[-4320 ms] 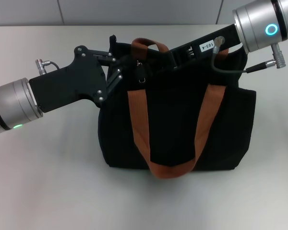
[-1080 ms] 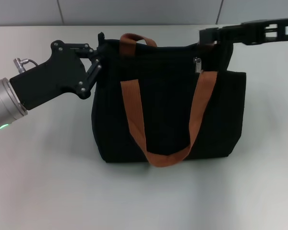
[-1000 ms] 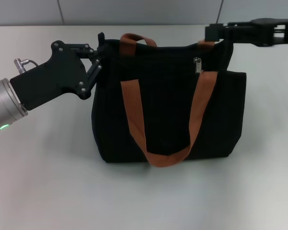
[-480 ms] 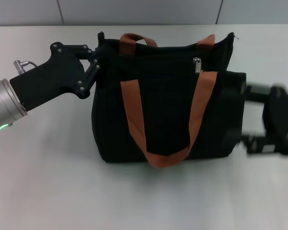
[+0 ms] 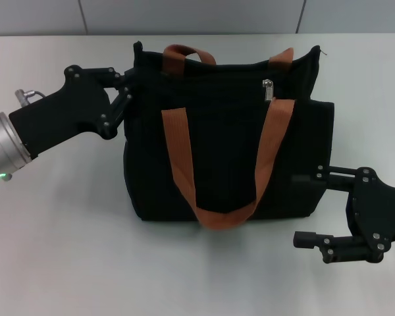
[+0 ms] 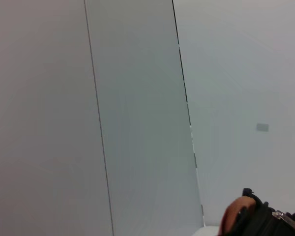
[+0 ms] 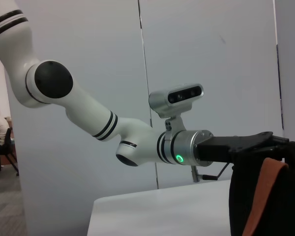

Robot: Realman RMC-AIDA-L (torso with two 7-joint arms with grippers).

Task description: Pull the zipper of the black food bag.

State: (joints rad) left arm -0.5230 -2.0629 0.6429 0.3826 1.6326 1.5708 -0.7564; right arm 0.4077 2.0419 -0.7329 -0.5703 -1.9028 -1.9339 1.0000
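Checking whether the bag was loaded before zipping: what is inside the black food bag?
Nothing inside shows. The black food bag stands on the table with its top edge drawn together, zipper near the right end, left gripper at its left corner. The fabric hides any contents.

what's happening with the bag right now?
The left gripper grips the top left corner of the black food bag, which stands upright on the table. The zipper pull sits near the right end of the top edge. The right gripper is open, low beside the bag's right side, holding nothing.
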